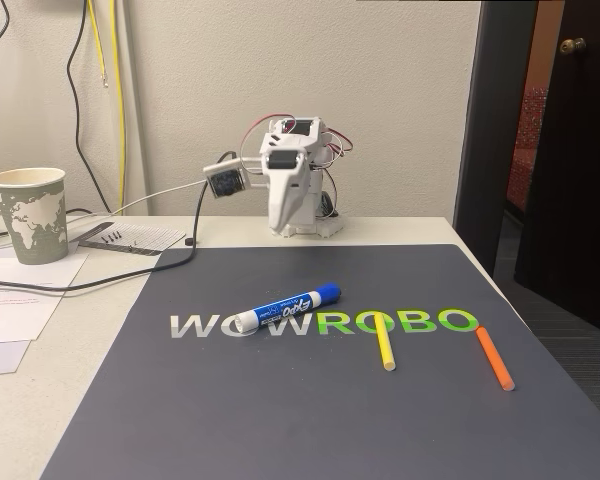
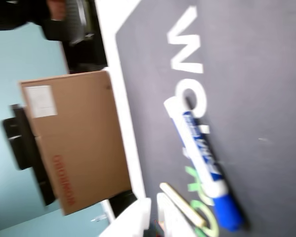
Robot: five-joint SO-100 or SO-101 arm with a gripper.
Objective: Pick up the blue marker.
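You're at the reach step: the marker [image 1: 286, 309] lies on the mat [image 1: 280, 420], cap toward 2 o'clock, the arm [image 1: 285, 175] is folded at 12, jaws' opening I can't tell, so next swing down over its barrel.

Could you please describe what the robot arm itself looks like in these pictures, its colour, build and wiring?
In the fixed view the arm is made of white, blocky plastic segments on a white base, with thin red and dark wires looping over its top. A small black and white module sits to its left in that view, with a white cable running off across the table.
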